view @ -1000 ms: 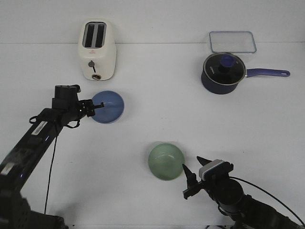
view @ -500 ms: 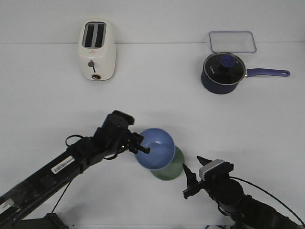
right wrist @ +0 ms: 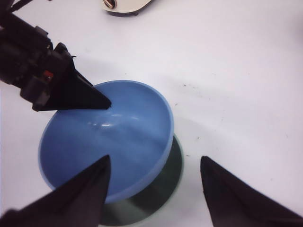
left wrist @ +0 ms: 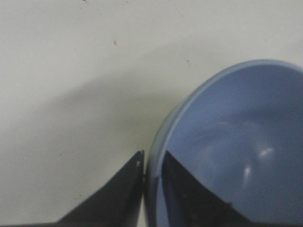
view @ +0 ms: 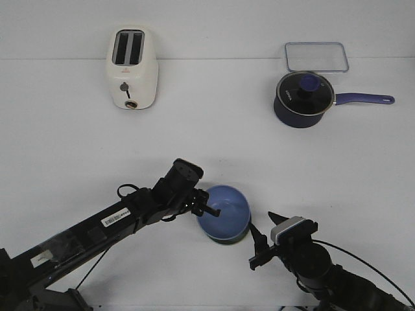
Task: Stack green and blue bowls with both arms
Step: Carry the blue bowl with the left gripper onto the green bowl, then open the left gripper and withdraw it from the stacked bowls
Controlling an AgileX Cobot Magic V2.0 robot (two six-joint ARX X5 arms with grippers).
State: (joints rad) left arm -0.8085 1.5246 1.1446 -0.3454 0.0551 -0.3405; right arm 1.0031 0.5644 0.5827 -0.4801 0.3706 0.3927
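The blue bowl [view: 225, 212] sits tilted in the green bowl [view: 226, 241], of which only a dark sliver shows under it. My left gripper [view: 209, 206] is shut on the blue bowl's left rim, one finger inside and one outside, as the left wrist view shows [left wrist: 152, 163]. In the right wrist view the blue bowl [right wrist: 109, 137] covers most of the green bowl [right wrist: 165, 184]. My right gripper [view: 261, 237] is open and empty, just right of the two bowls and near the table's front edge.
A cream toaster [view: 131, 68] stands at the back left. A dark navy saucepan [view: 303, 98] with a glass lid and long handle stands at the back right, with a clear flat container [view: 316, 56] behind it.
My left arm carried the blue bowl from in front of the toaster to the front centre and lowered it onto the green bowl. The right arm has not moved.
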